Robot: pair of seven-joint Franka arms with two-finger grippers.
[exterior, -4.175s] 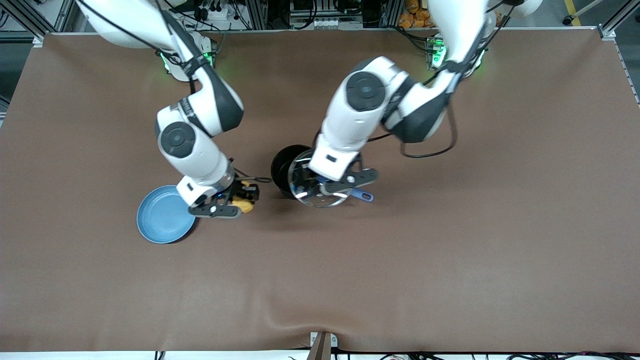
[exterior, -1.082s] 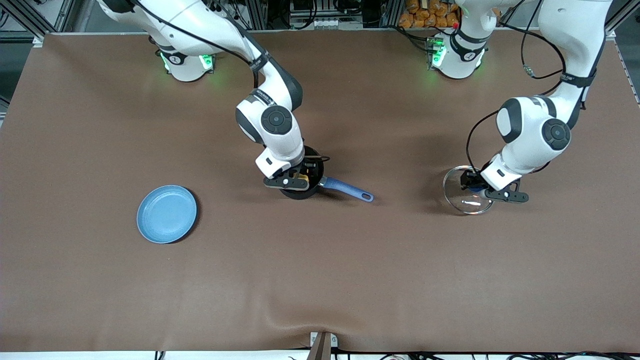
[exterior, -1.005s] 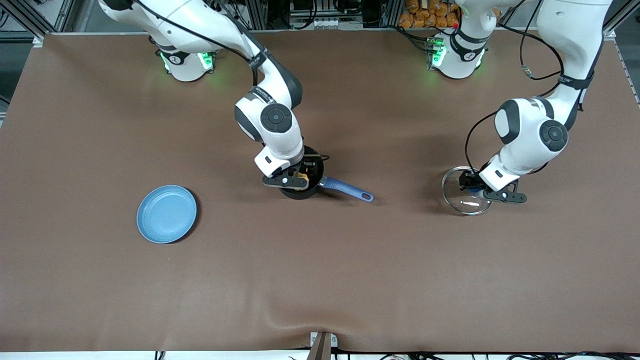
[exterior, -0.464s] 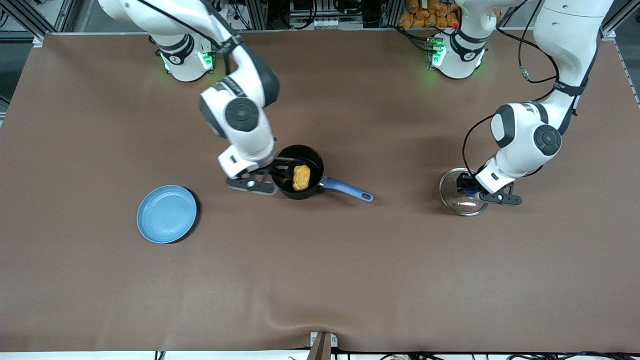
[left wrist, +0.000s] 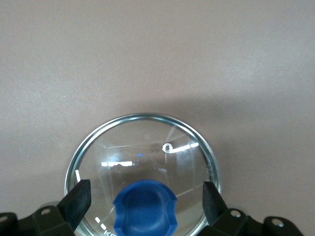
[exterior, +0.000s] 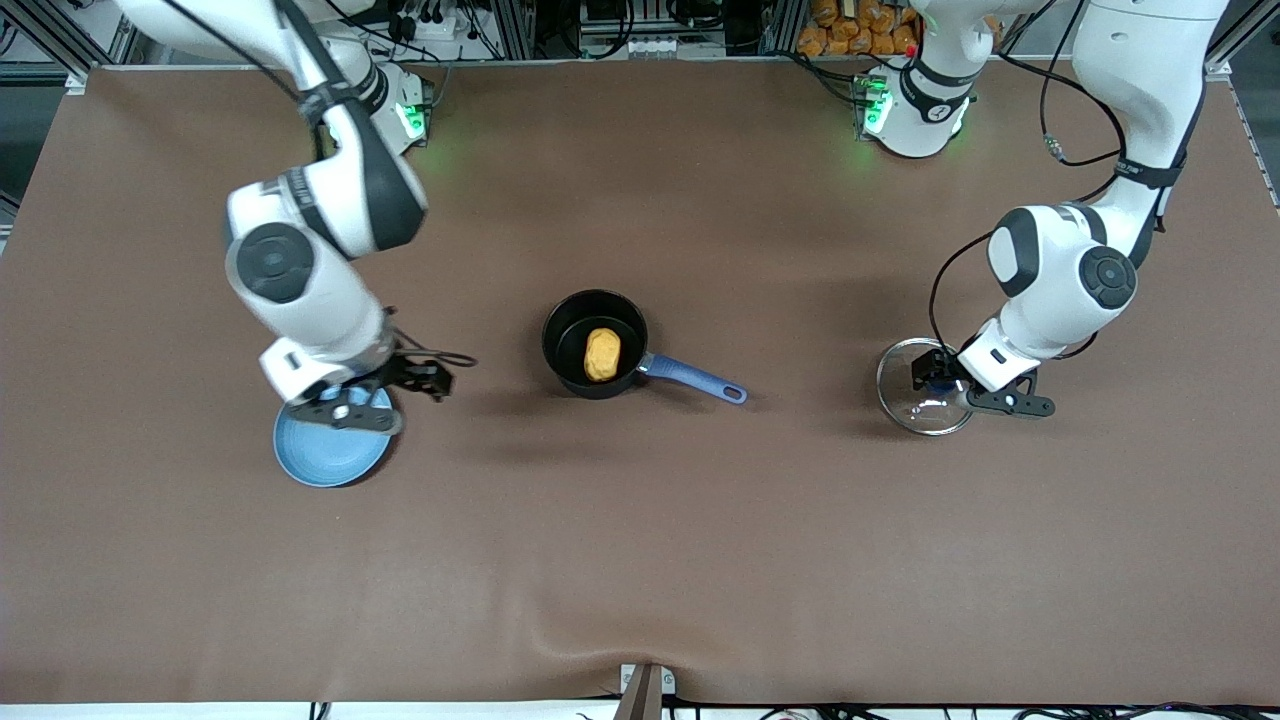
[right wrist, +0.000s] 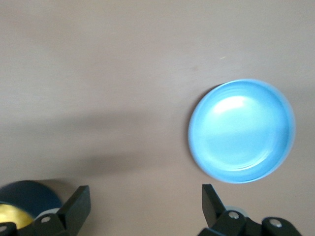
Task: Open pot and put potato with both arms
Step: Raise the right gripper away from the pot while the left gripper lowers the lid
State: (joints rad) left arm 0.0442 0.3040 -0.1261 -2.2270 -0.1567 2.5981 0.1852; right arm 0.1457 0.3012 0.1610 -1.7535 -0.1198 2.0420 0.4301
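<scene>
The black pot (exterior: 573, 335) stands open mid-table, its blue handle (exterior: 695, 379) pointing toward the left arm's end. The yellow-orange potato (exterior: 601, 354) lies inside it. The glass lid (exterior: 915, 405) lies on the table at the left arm's end. My left gripper (exterior: 928, 380) is open over it; in the left wrist view (left wrist: 146, 186) the fingers stand wide on both sides of the blue knob (left wrist: 145, 209) without touching it. My right gripper (exterior: 425, 378) is open and empty, between the pot and the plate; it also shows in the right wrist view (right wrist: 145, 189).
A flat blue plate (exterior: 320, 455) lies toward the right arm's end, partly under the right hand; it also shows in the right wrist view (right wrist: 241, 130). The pot's edge (right wrist: 27, 196) shows there too. Brown cloth covers the table (exterior: 640, 550).
My right arm left the potato in the pot and swung away toward the blue plate, gripper empty. The left arm has moved away from the pot and stays over the lid.
</scene>
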